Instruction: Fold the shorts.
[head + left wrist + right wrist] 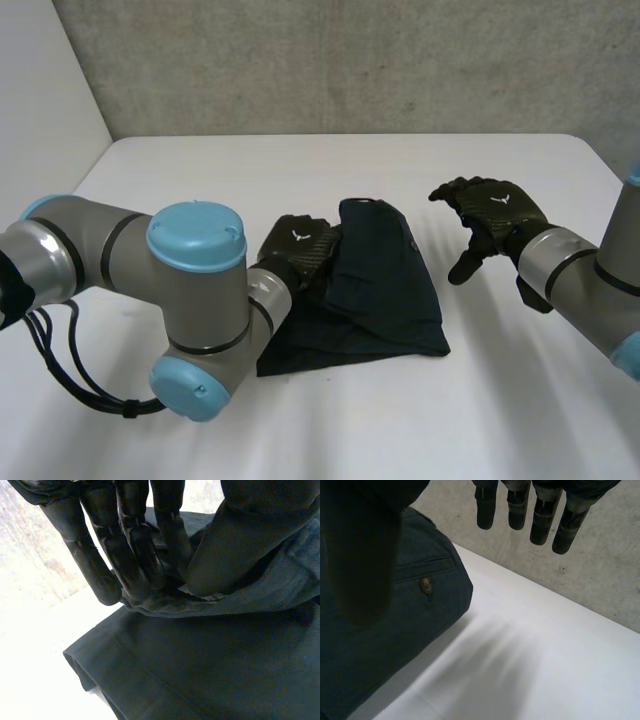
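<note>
In the head view, the dark shorts [385,290] are lying partly doubled over in the middle of the white tabletop [500,400]. The left robot hand [300,245] is sitting at their left edge, and the right robot hand [495,212] is hovering well apart to their right, loosely spread and holding nothing. In the left wrist view, that hand's fingers [135,555] and thumb [240,545] are pinching a thin ridge of cloth between them, with a lower layer lying flat beneath. The hold is looking shallow. If only the top layer is caught, a lift is probably going to drag that layer alone and skew the fold, or the ridge may slip free midway. In the right wrist view, the right hand's straight fingers [520,510] are hanging above bare tabletop just beside the shorts' edge, near the back pocket [427,566] and its button [425,585]. With this hand pinning nothing, the whole garment is at risk of sliding across the smooth surface once the left pulls.
</note>
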Controlling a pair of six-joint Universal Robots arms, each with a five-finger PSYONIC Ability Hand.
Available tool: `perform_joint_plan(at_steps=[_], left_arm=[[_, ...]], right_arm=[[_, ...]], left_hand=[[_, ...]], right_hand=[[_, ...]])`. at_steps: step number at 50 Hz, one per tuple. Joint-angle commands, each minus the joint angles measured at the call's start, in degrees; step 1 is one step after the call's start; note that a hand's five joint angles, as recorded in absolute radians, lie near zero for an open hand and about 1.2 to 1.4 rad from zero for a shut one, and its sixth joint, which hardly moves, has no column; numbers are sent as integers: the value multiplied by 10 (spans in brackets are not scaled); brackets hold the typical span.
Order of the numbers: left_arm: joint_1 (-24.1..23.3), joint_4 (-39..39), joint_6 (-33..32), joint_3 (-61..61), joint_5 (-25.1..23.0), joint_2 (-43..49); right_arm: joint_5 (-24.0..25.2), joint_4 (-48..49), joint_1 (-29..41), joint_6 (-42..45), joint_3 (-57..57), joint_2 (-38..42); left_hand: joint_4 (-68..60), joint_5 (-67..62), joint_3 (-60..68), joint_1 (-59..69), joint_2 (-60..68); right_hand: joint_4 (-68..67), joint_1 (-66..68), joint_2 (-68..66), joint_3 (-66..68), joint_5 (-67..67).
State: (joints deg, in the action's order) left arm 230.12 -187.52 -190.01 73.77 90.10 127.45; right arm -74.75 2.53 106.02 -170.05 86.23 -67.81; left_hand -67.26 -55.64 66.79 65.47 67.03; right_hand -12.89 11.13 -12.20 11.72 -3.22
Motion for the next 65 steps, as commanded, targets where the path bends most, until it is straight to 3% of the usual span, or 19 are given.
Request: perform_joint_plan(at_steps=[1, 14, 15, 16, 17, 21, 26, 32, 46, 49, 57, 65], left_arm=[[9, -10, -1, 14, 17, -19], [48, -15, -74, 102, 19, -82], [49, -15, -76, 104, 19, -86], [49, -15, -77, 109, 19, -96], [48, -15, -77, 110, 19, -100], [51, -15, -77, 118, 19, -125], [75, -16, -77, 121, 19, -142], [110, -16, -75, 125, 17, -155], [118, -21, -74, 128, 17, -165], [117, -20, -74, 123, 17, -166], [92, -21, -60, 88, 18, -167], [41, -17, -5, 49, 20, -153]], right_arm=[[7, -31, 22, 14, -33, 16], [38, -128, 59, 29, -120, 96], [39, -128, 60, 29, -121, 100], [41, -128, 62, 27, -126, 106], [42, -128, 63, 26, -128, 109], [50, -129, 77, 27, -145, 136], [82, -128, 110, 29, -169, 165], [87, -128, 139, 29, -195, 201], [69, -126, 190, 32, -222, 241], [65, -127, 198, 41, -222, 229], [26, -125, 189, 39, -180, 59], [-6, -129, 128, 41, -146, 3]], left_hand=[[-127, -144, 132, 145, 130], [-127, -144, 132, 145, 130], [-86, -102, 91, 104, 88], [59, 43, -55, -41, -57], [114, 98, -109, -96, -112], [241, 224, -236, -223, -238], [268, 252, -263, -250, -265], [271, 255, -266, -253, -269], [347, 330, -342, -329, -344], [380, 364, -376, -362, -378], [538, 522, -534, -520, -536], [545, 529, -541, -527, -543]], right_hand=[[29, -11, 22, -17, 32], [29, -11, 22, -17, 32], [29, -11, 22, -17, 32], [29, -11, 22, -17, 32], [29, -11, 22, -17, 32], [29, -11, 22, -17, 32], [29, -11, 22, -17, 32], [29, -11, 22, -17, 32], [29, -11, 22, -17, 32], [29, -11, 22, -17, 32], [29, -11, 22, -17, 32], [29, -11, 22, -17, 32]])
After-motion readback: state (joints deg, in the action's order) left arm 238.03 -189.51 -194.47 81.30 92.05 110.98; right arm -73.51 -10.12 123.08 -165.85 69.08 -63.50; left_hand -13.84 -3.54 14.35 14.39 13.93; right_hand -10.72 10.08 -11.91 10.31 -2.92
